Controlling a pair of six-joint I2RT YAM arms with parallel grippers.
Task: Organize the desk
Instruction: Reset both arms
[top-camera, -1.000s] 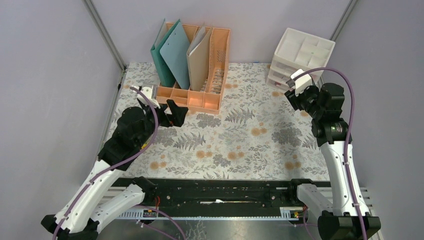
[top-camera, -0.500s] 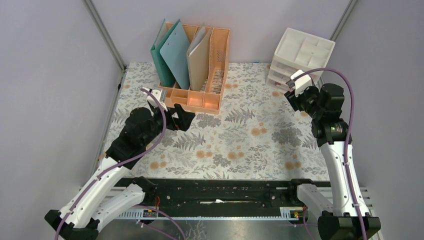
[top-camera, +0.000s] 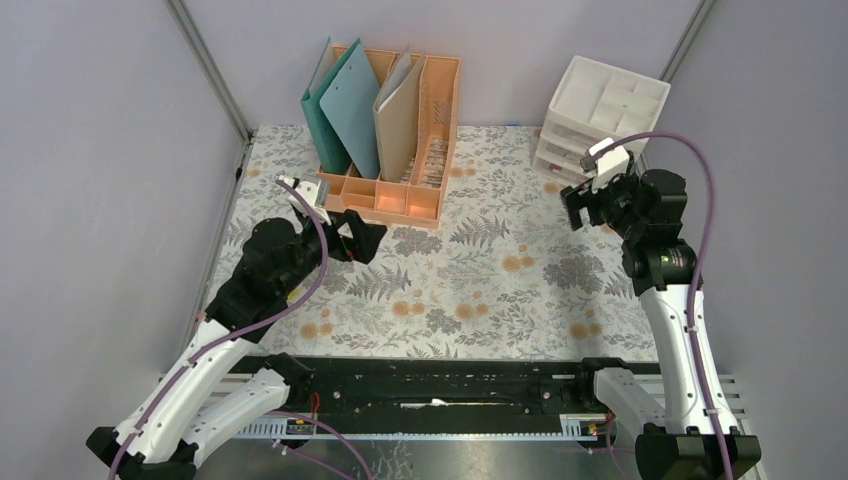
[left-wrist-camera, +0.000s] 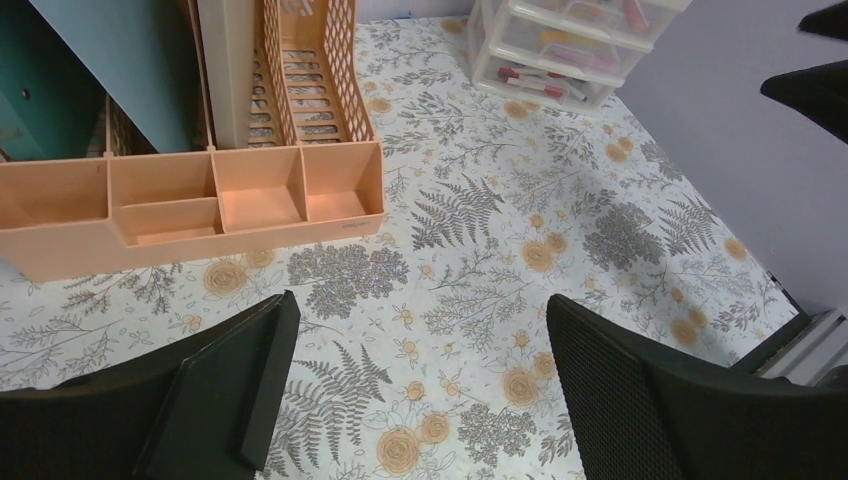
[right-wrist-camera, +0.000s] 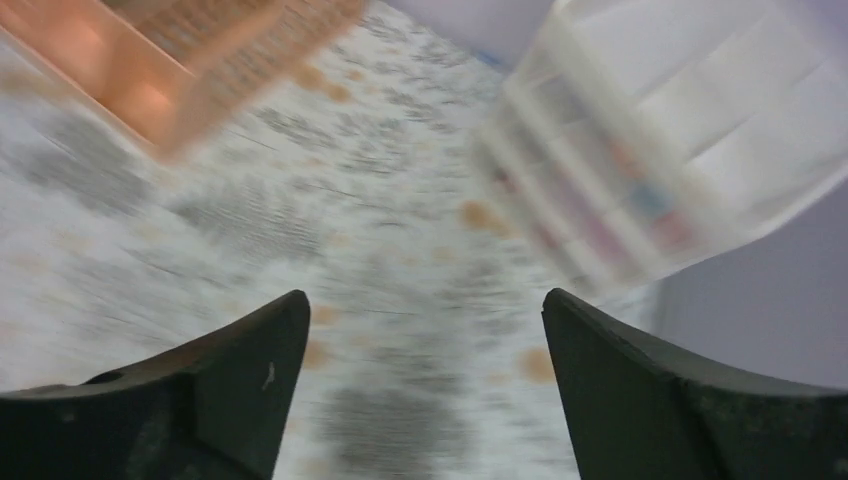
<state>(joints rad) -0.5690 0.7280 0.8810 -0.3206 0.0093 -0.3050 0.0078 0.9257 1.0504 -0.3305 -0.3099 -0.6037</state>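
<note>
Left wrist, right wrist: left hand (left-wrist-camera: 420, 305) and right hand (right-wrist-camera: 425, 300) gape wide, empty.

— Where do we find the file rack (top-camera: 392, 200)?
— At the back of the counter (top-camera: 500, 300), left of centre, with the folders (top-camera: 352, 110) standing in its rear slots
— And the drawer unit (top-camera: 605, 100)?
— We see it in the back right corner, well apart from the rack
— The tools?
— Our left tool (top-camera: 357, 232) hangs just before the rack's front trays; the right tool (top-camera: 583, 207) hangs just before the drawer unit
</note>
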